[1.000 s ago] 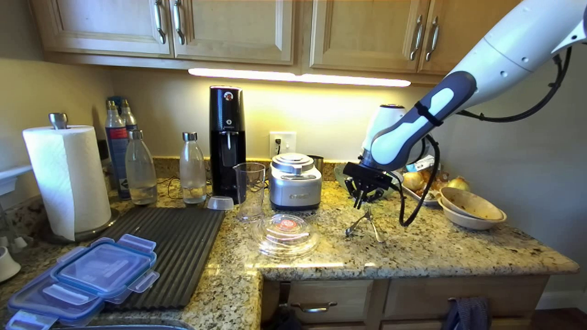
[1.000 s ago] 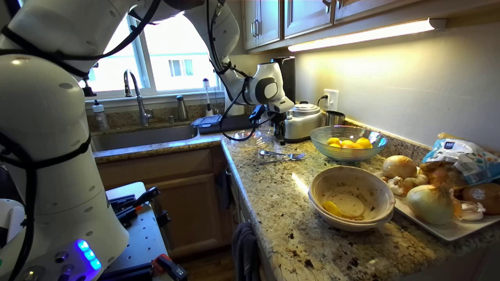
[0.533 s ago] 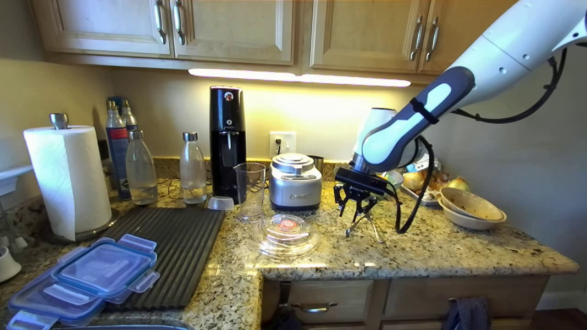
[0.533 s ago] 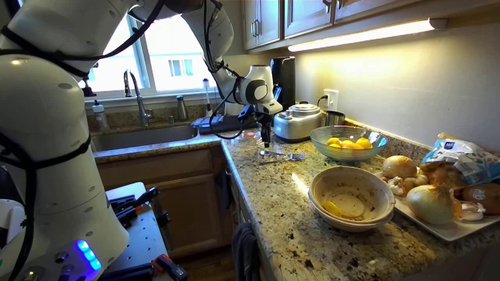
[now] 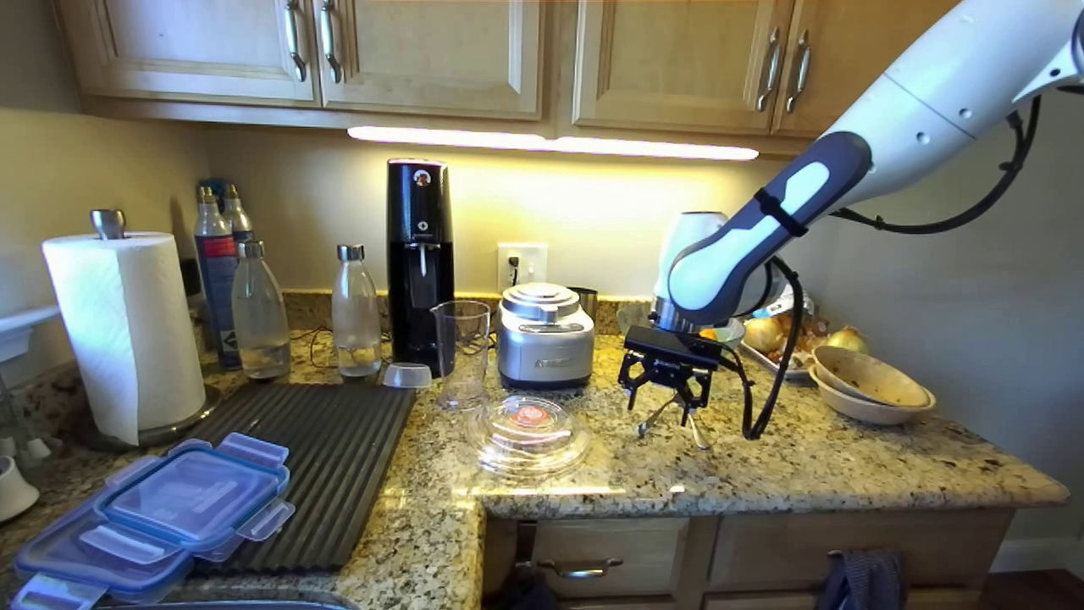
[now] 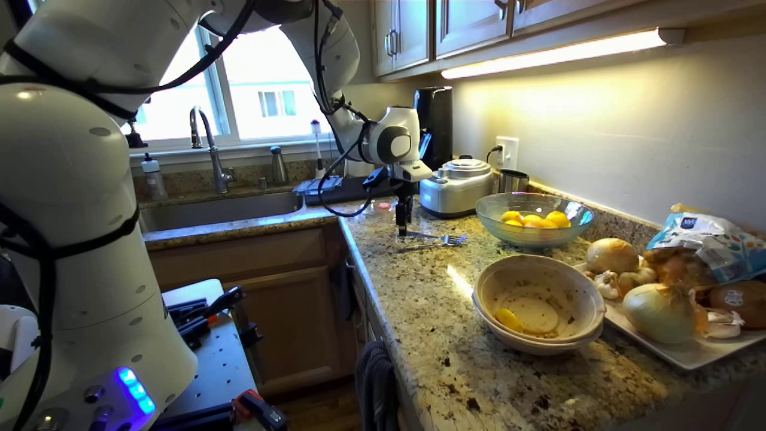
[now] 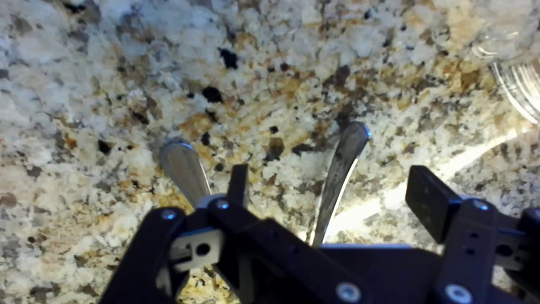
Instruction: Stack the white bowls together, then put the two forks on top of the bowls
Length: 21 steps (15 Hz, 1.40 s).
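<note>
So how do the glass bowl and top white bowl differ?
The glass bowl is see-through; the top white bowl isn't. The glass bowl holds several yellow fruits; the white one has a yellow scrap inside. The glass bowl stands on the counter; the white one sits in another bowl. Both are round.

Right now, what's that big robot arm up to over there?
The robot arm has its open pincer low over two forks on the counter; in the wrist view, one handle shows between its jaws. Nothing is gripped yet, though it seems about to grab a fork. The white bowls sit stacked, the top one tilted, with no forks on them yet.
</note>
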### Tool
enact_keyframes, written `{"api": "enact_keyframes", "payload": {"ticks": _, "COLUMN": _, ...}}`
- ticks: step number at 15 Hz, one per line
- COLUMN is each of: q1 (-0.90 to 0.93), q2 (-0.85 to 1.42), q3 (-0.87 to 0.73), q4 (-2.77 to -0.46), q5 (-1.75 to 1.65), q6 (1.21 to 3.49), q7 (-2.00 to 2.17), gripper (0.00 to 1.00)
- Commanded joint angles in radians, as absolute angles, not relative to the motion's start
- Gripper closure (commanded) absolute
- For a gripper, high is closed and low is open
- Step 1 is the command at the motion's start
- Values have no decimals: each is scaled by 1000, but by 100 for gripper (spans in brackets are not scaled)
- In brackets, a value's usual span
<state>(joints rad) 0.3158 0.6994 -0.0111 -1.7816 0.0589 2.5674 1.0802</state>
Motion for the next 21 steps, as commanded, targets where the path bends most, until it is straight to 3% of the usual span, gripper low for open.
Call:
{"api": "enact_keyframes", "payload": {"ticks": 1, "q1": 310, "q2": 728, "q3": -10, "q4": -1753, "q5": 88, "q6": 2533, "q7": 1098, "gripper": 3}}
{"api": "enact_keyframes", "payload": {"ticks": 6, "q1": 309, "q2": 770, "q3": -17, "q4": -1720, "q5": 109, "q6": 2529, "q7": 1110, "gripper": 29}}
{"api": "enact_keyframes", "payload": {"ticks": 7, "q1": 310, "q2": 773, "q3": -19, "q4": -1716, "q5": 111, "q6": 2529, "q7": 1113, "gripper": 46}}
{"api": "enact_keyframes", "payload": {"ticks": 14, "q1": 306, "q2": 768, "q3": -18, "q4": -1702, "q5": 111, "q6": 2524, "q7": 1118, "gripper": 91}}
{"api": "enact_keyframes", "payload": {"ticks": 18, "q1": 305, "q2": 767, "q3": -18, "q4": -1703, "q5": 113, "q6": 2528, "q7": 1117, "gripper": 97}}
{"api": "enact_keyframes", "payload": {"ticks": 21, "q1": 311, "q2": 757, "q3": -28, "q4": -1711, "q5": 103, "q6": 2535, "q7": 1122, "gripper": 93}}
